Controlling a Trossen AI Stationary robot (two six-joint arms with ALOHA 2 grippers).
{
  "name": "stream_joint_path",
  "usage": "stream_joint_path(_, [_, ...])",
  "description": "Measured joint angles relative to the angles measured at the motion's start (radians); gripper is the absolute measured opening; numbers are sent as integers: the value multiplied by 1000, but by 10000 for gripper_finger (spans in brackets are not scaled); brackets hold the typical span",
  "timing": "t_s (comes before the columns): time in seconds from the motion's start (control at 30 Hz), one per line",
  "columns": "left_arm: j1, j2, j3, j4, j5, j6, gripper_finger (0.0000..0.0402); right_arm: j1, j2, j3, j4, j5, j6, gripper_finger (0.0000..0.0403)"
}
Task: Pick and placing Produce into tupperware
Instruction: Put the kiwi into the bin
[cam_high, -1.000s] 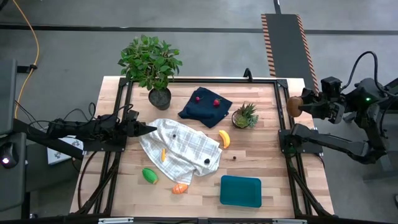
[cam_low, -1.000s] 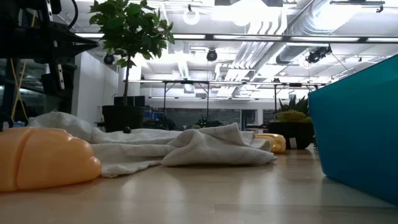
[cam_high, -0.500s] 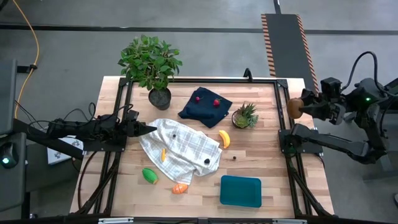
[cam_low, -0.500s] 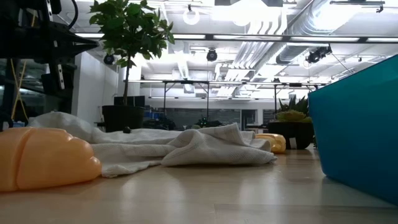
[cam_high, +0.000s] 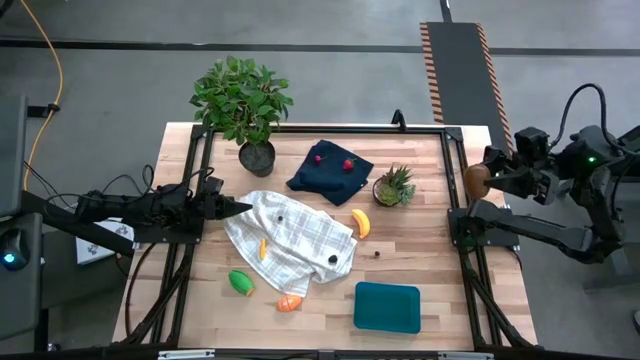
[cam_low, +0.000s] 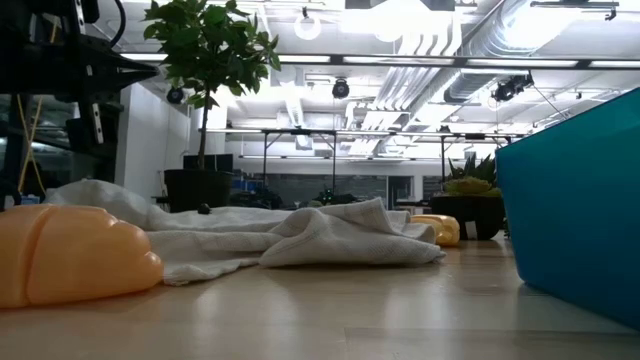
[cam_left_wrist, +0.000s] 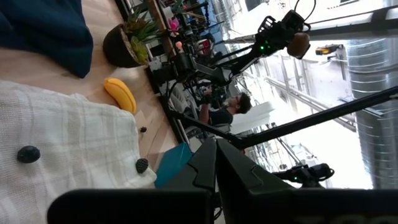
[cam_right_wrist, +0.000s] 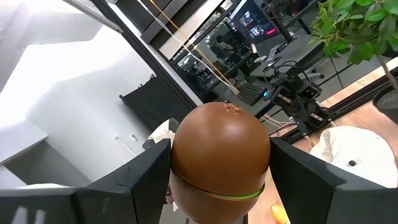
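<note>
- The right end effector (cam_high: 478, 177) is up in the air, just past the right edge of the worktop (cam_high: 420, 250). Its two fingers stand wide apart, and they squeeze a brown round toy fruit (cam_right_wrist: 220, 162) between them. The fruit has a thin green line around it.
- The left end effector (cam_high: 240, 208) is by the left side of the worktop. Its fingers are closed tight and hold nothing. The tip is at the edge of a white checked cloth (cam_high: 295, 240).
- The teal tupperware (cam_high: 387, 307) sits near the front edge of the worktop, toward the right corner. It has nothing in it.
- A yellow banana (cam_high: 361, 223) lies near the middle of the worktop, just beside the cloth.
- A green piece (cam_high: 241, 283) and an orange piece (cam_high: 289, 302) lie near the front edge, left of the tupperware.
- A small orange bit (cam_high: 263, 248) lies on the white cloth.
- Two red berries (cam_high: 333, 160) sit on a dark navy cloth (cam_high: 329, 170) near the back edge.
- A small spiky potted plant (cam_high: 393, 186) stands just beside the navy cloth.
- A big leafy potted plant (cam_high: 242, 100) stands at the back left corner.
</note>
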Motion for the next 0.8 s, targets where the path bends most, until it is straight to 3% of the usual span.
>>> stream_joint_path(0.8, [0,0,0,0,0,-1,1,0,37,0,21,32,-7,240])
